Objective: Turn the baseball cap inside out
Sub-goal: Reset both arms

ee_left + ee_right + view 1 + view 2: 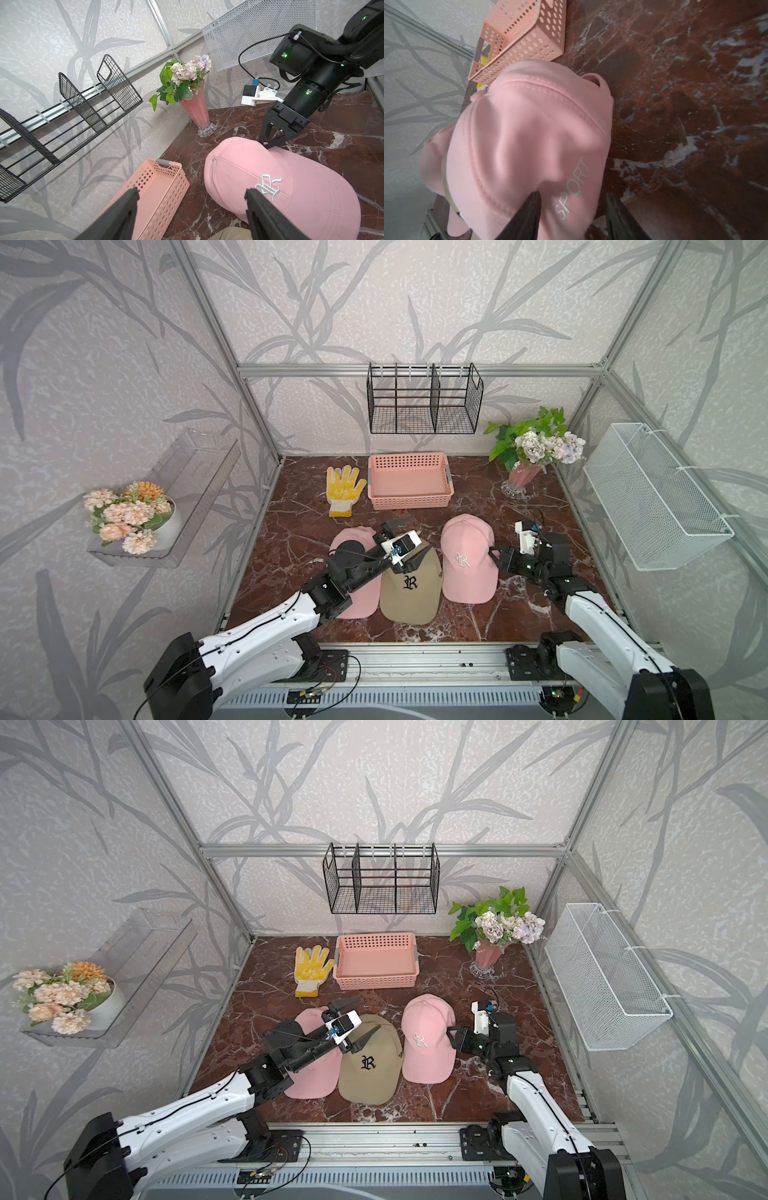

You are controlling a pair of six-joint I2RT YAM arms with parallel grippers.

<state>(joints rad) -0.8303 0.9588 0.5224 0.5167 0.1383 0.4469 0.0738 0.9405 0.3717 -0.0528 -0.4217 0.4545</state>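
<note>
Three baseball caps lie crown up in a row on the marble table. The right pink cap [467,572] [428,1056] [249,166] carries a white R. My right gripper [493,558] [572,196] stands open at its right side, one finger over the fabric by the word SPORT, the other over the table beside the cap's edge. In the middle lies the tan cap [411,599] [368,1081]. My left gripper [420,531] [191,191] hovers wide open above its back, holding nothing. My left arm covers much of the left pink cap [355,534].
Behind the caps stand a pink perforated basket [409,499] and a yellow glove [343,489]. A pink vase of flowers [523,479] stands at the back right. On the walls hang a black wire rack [424,404] and a white mesh basket [656,497].
</note>
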